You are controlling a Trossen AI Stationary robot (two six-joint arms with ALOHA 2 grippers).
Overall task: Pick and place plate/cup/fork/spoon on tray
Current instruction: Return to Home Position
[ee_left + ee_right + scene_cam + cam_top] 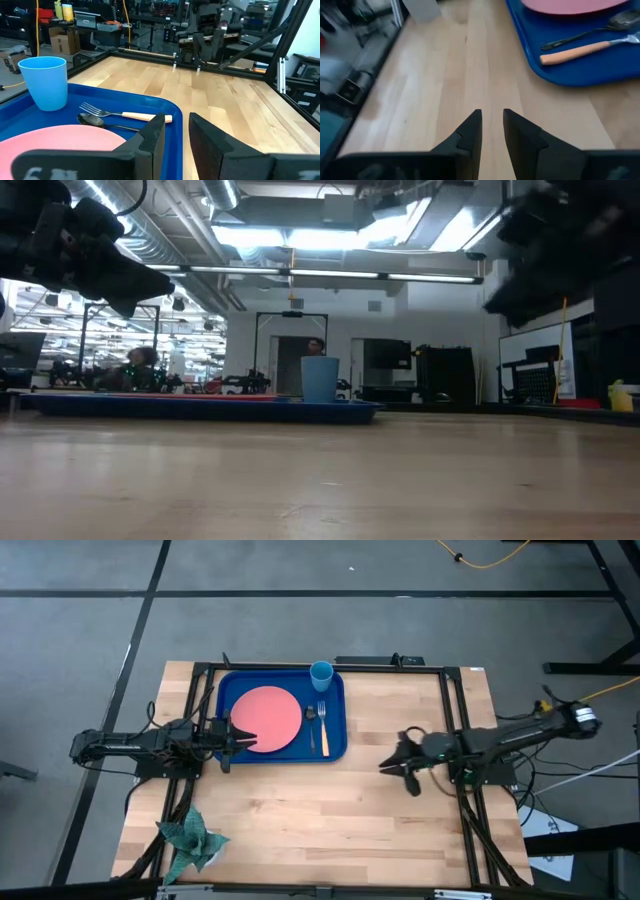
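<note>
Now, your tray [226,703] sits on the desk [330,820] carrying the plate [267,719], with the spoon [311,716] just right of it, the fork [324,735] beside the spoon, and the cup [321,675] upright in a corner. Your left end effector [176,117] hangs over the tray's left edge, narrowly parted and empty. Your right end effector [492,114] hovers over bare desk to the right, likewise parted and empty.

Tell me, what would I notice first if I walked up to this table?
The big dark-blue tray grabs you first, with the salmon-pink plate lying on it. In the high view, the light-blue cup stands in the tray's upper right corner, and the spoon and fork lie side by side, right of the plate.
</note>
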